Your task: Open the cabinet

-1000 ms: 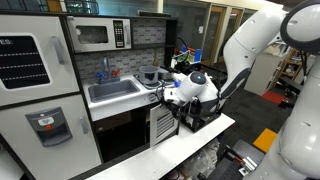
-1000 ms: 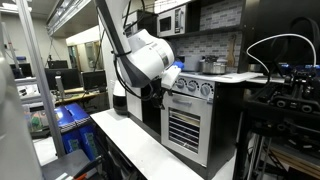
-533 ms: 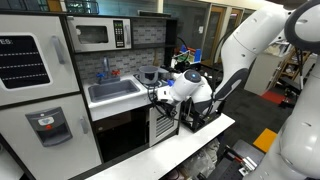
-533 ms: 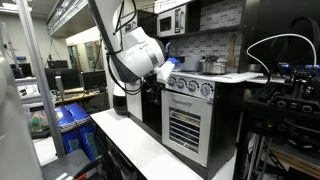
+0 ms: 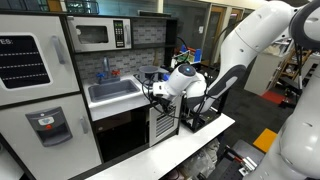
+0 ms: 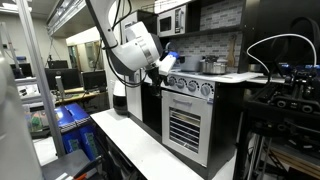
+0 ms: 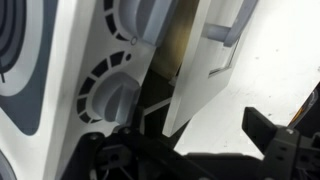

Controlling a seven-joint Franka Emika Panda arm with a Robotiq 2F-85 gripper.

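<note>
In the wrist view the fingers (image 7: 268, 138) stand wide apart, dark shapes at 5 and 7 o'clock of the picture (both in shadow), gripping nothing. Ahead of them are round knobs (image 7: 108, 96) on a white panel, with a dark gap at 3 o'clock of the knobs. In both exterior views the cabinet (image 5: 163, 125) (image 6: 187, 128) sits under the knob row, its striped door upright and partly open, at about 6 o'clock of the fingers and apart from them. The sink (image 5: 115, 91) lies at their 9 o'clock, the microwave (image 5: 95, 35) at 11 o'clock.
</note>
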